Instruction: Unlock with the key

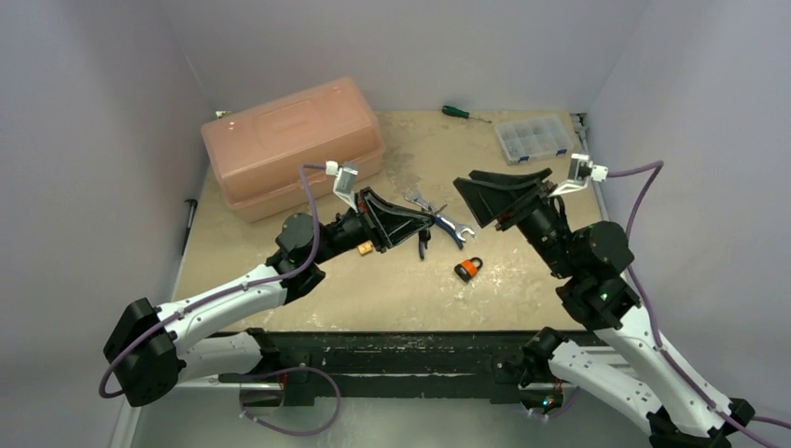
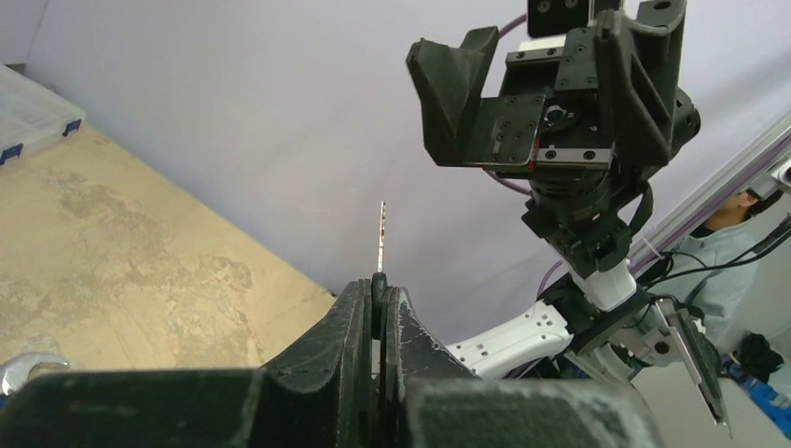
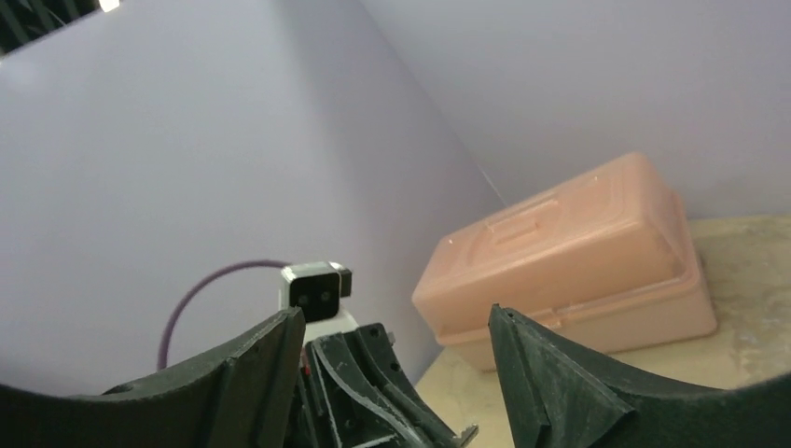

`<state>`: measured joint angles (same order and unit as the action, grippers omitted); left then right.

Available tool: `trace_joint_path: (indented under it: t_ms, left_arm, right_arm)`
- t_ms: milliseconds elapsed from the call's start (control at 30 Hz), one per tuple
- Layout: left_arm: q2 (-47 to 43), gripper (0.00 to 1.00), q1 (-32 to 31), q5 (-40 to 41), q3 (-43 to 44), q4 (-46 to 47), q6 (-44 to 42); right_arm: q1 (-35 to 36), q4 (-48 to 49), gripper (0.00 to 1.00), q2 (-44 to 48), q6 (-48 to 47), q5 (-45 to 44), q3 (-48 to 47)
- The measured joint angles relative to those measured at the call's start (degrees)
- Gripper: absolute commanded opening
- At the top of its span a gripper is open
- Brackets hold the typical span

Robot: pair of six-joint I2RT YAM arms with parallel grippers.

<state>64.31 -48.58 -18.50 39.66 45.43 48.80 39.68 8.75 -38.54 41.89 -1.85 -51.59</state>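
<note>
The left gripper (image 2: 378,297) has its black fingers pressed together on the base of a thin metal key (image 2: 381,233), whose blade sticks out past the fingertips. It hovers just left of and beyond the small orange-and-black padlock (image 1: 469,269), which lies on the tan tabletop (image 1: 522,280). The right gripper (image 3: 395,313), spread wide and holding nothing, hangs raised beyond the padlock, facing the left one. Metal wrenches (image 1: 454,231) lie just beyond the padlock. A salmon-pink plastic toolbox (image 1: 294,145) sits well beyond it to the left.
</note>
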Motion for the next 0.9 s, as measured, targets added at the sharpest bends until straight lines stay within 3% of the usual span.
trace_joint_path:
  t_ms: [133,333,667,900]
  left_arm:
    - [-0.17,0.00,0.00,-2.34,0.57,-1.77,-1.42]
    - [-0.61,0.00,0.00,-6.75,5.64,-10.25,-6.12]
    - [-3.32,0.00,0.00,-12.04,12.81,-24.06,-13.07]
    - [-3.32,0.00,0.00,-14.62,14.27,-28.26,-14.99]
  right_arm:
    - [0.00,-4.15,0.73,-1.44,-1.62,3.15,-0.46]
    - [0.00,-6.38,0.73,-2.32,-4.59,11.98,3.08]
    - [0.02,-4.81,0.54,1.77,-6.91,21.90,6.86]
    - [0.02,-2.60,0.46,3.34,-6.95,24.41,7.76]
